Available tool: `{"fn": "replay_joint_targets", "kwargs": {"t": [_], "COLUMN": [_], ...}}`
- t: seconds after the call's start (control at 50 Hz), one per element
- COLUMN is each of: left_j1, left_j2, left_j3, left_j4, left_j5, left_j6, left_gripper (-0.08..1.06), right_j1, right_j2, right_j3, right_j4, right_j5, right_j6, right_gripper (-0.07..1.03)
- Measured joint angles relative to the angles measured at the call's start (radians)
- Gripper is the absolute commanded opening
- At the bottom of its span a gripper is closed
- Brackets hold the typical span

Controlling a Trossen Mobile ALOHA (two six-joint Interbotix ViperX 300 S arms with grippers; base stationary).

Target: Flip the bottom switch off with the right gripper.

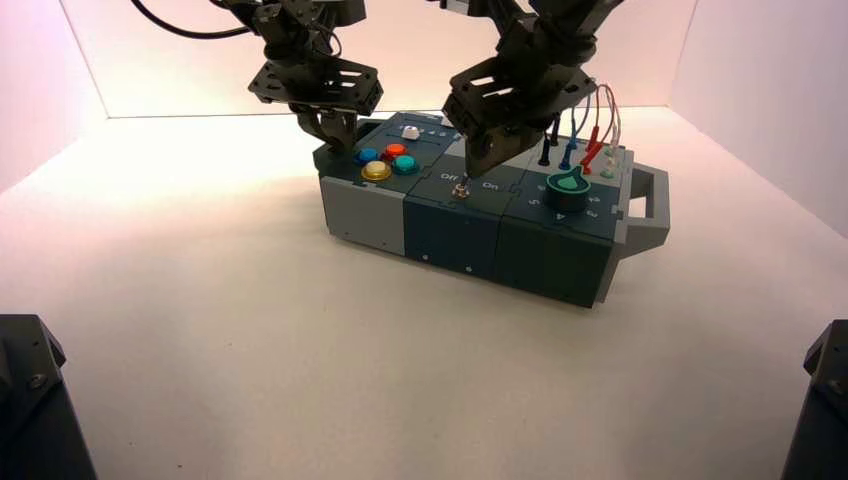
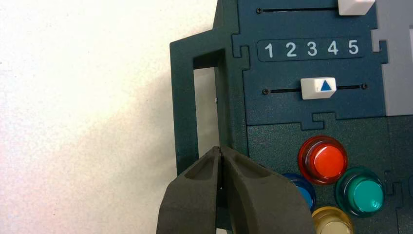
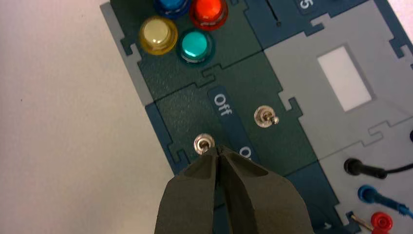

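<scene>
The bottom switch (image 3: 204, 144) is a tiny silver toggle with a round nut base on the box's dark green middle panel, near the front edge, beside the "Off"/"On" lettering; it also shows in the high view (image 1: 461, 189). My right gripper (image 3: 217, 150) is shut, and its closed tips touch the toggle from the "On" side. In the high view the right gripper (image 1: 474, 172) hangs just above and behind the switch. The twin silver toggle (image 3: 265, 117) stands apart, farther back. My left gripper (image 2: 220, 151) is shut and empty over the box's left end, by its handle (image 2: 184, 97).
Red (image 3: 208, 10), green (image 3: 196, 45), yellow (image 3: 158, 34) and blue buttons lie left of the switches. A slider (image 2: 318, 87) sits near 3 to 4 under a 1-5 scale. The green knob (image 1: 567, 184) and plugged wires (image 1: 592, 140) are at right.
</scene>
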State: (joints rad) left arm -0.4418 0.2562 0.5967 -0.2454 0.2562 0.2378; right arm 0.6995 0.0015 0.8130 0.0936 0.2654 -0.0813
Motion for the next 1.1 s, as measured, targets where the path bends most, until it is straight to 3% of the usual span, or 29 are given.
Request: {"fn": "replay_joint_targets", "kwargs": {"t": [0.3,0.76,1.1], "left_j1": [-0.002,0.0,-0.002], "left_j2": [-0.002,-0.002,0.0], "left_j3": [0.0,0.0,0.0], "left_j4": [0.0,-0.002,-0.002], "left_j5": [0.0,0.0,0.0], "left_j6": [-0.002,-0.005,-0.006], "left_gripper": [-0.03,-0.03,-0.03], "right_j1": [0.005,-0.038,-0.035], "right_j2": [0.015,-0.043,-0.026], "right_j3": [-0.035,0.06,0.043], "right_j4": [0.005,0.003,0.014], "right_j5": [0.0,0.0,0.0], "right_j6": [0.006,0.006,0.006], "right_gripper": [-0.02,-0.02,-0.02]}}
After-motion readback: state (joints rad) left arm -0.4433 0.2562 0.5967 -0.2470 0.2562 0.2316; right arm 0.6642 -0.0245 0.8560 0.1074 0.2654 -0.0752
